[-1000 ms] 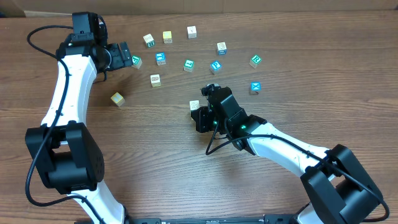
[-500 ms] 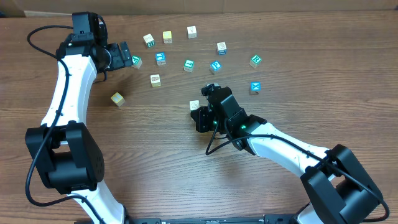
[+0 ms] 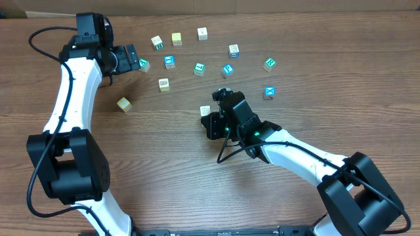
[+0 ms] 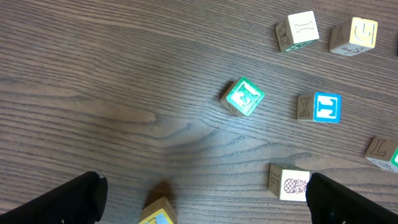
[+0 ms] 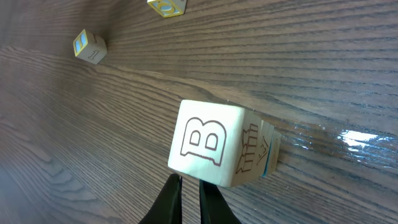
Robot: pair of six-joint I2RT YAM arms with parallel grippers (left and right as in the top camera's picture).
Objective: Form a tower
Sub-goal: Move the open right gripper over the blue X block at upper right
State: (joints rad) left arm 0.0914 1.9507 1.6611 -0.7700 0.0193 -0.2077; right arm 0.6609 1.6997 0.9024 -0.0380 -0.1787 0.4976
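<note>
The tower is by my right gripper; single wooden cubes lie scattered on the table. A cream cube with a brown letter B (image 5: 211, 146) lies on top of the tower, just ahead of my right gripper (image 5: 189, 194). That gripper's fingers are shut, with nothing between them, and their tips are close under the cube's near edge. From above, this cube (image 3: 205, 111) sits at the tip of the right gripper (image 3: 210, 122). My left gripper (image 3: 135, 59) is open at the back left beside a teal-faced cube (image 3: 144, 64). Between its wide-spread fingers (image 4: 68, 200) the top of a yellow-and-blue cube (image 4: 158, 213) shows.
Loose cubes lie across the back of the table: a blue one (image 3: 170, 61), a teal one (image 3: 199, 68), a blue X one (image 3: 269, 92) and a lone cube (image 3: 124, 103) at left. The left wrist view shows a green cube (image 4: 244, 96) and a pineapple cube (image 4: 289, 185).
</note>
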